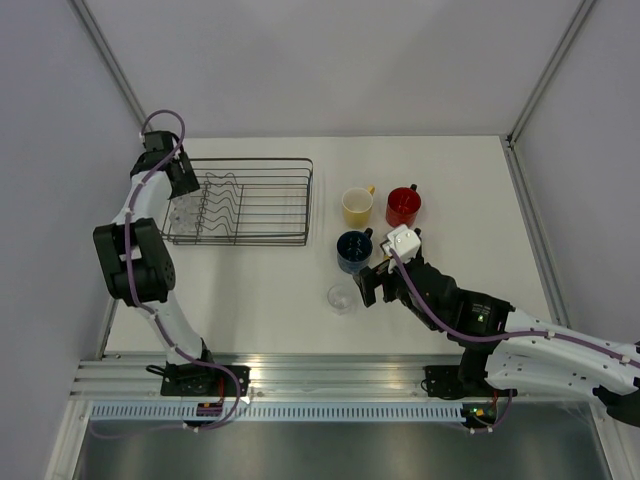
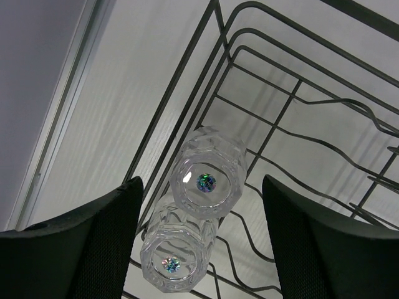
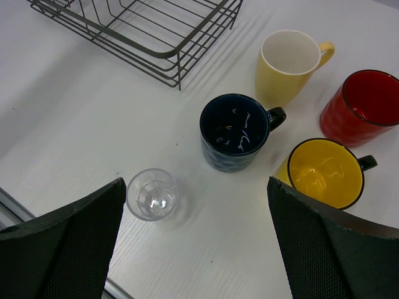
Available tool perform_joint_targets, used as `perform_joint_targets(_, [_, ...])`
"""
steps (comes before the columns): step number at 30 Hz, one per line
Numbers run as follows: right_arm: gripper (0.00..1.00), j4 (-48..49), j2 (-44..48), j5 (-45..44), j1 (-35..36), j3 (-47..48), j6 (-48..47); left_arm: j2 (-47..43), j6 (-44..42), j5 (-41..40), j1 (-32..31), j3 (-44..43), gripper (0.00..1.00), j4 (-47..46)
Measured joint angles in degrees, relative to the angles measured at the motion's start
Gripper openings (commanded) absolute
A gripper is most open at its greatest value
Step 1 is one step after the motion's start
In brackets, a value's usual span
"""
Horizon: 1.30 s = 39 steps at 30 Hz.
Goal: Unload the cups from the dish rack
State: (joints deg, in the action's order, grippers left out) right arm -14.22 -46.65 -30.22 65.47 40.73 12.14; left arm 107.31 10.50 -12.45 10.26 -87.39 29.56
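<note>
From above, the left gripper (image 1: 185, 190) hangs over the left end of a rectangular black wire dish rack (image 1: 290, 161), with two small clear glass tumblers (image 1: 183, 213) directly beneath it. The right gripper (image 1: 372, 286) hovers over the white table (image 1: 250, 300), with a third clear glass tumbler (image 1: 342, 297) just to its left. A dark blue glazed mug (image 1: 353, 250), a pale cream-yellow mug (image 1: 356, 206) and a red mug (image 1: 403, 206) stand beyond it. The left wrist view shows its black fingers (image 2: 103, 243) spread wide and empty. The two tumblers stand touching in the rack's corner, between and just past the fingertips. The right wrist view shows that gripper's fingers (image 3: 324, 249) also apart and holding nothing, with a bright yellow mug (image 3: 324, 173) close to the right finger. The tumblers look light, rigid, slick and breakable, so a gentle squeeze across the nearer one's faceted wall seems the safest hold.
</note>
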Motion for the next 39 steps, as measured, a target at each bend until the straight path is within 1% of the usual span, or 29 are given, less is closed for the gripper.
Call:
perform_joint_targets(5, [0.98, 0.0, 0.0, 0.4, 0.2, 0.0, 0.0, 2.0, 0.0, 0.6, 0.0, 0.0, 0.74, 0.0])
perform_joint_targets(9, [0.97, 0.0, 0.0, 0.6, 0.4, 0.0, 0.0, 3.1, 0.0, 0.9, 0.1, 0.0, 0.73, 0.1])
perform_joint_targets(10, [0.97, 0.0, 0.0, 0.6, 0.4, 0.0, 0.0, 3.3, 0.0, 0.9, 0.1, 0.0, 0.7, 0.0])
perform_joint_targets(13, [0.97, -0.1, -0.2, 0.7, 0.4, 0.0, 0.0, 3.8, 0.0, 1.1, 0.2, 0.0, 0.66, 0.0])
perform_joint_targets(16, [0.97, -0.2, -0.3, 0.9, 0.5, 0.0, 0.0, 4.1, 0.0, 1.1, 0.3, 0.0, 0.66, 0.0])
perform_joint_targets(18, [0.97, -0.2, -0.5, 0.9, 0.7, 0.0, 0.0, 4.3, 0.0, 1.2, 0.3, 0.0, 0.6, 0.0])
perform_joint_targets(22, [0.97, -0.3, -0.9, 1.0, 0.7, 0.0, 0.0, 4.5, -0.1, 2.1, 0.3, -0.4, 0.36, -0.1])
perform_joint_targets(23, [0.97, -0.3, -0.9, 1.1, 0.7, 0.0, 0.0, 4.5, -0.1, 2.1, 0.3, -0.6, 0.26, -0.1])
perform_joint_targets(24, [0.97, -0.4, -0.9, 1.1, 0.7, 0.0, 0.0, 4.5, -0.1, 2.3, 0.3, -0.6, 0.2, -0.1])
perform_joint_targets(25, [0.97, -0.4, -0.9, 1.1, 0.7, 0.0, 0.0, 4.5, -0.1, 2.4, 0.3, -0.7, 0.07, 0.0])
perform_joint_targets(26, [0.97, -0.4, -1.0, 1.1, 0.7, 0.0, 0.0, 4.5, -0.1, 2.4, 0.3, -0.9, 0.03, 0.1])
perform_joint_targets(34, [0.96, -0.4, -1.4, 1.4, 0.7, 0.0, -0.3, 4.2, -0.1, 3.2, 0.3, -3.7, 0.02, 1.0])
perform_joint_targets(39, [0.97, -0.4, -1.4, 1.3, 0.8, 0.0, -0.4, 2.2, -0.1, 4.1, 0.3, -7.3, 0.02, 3.3])
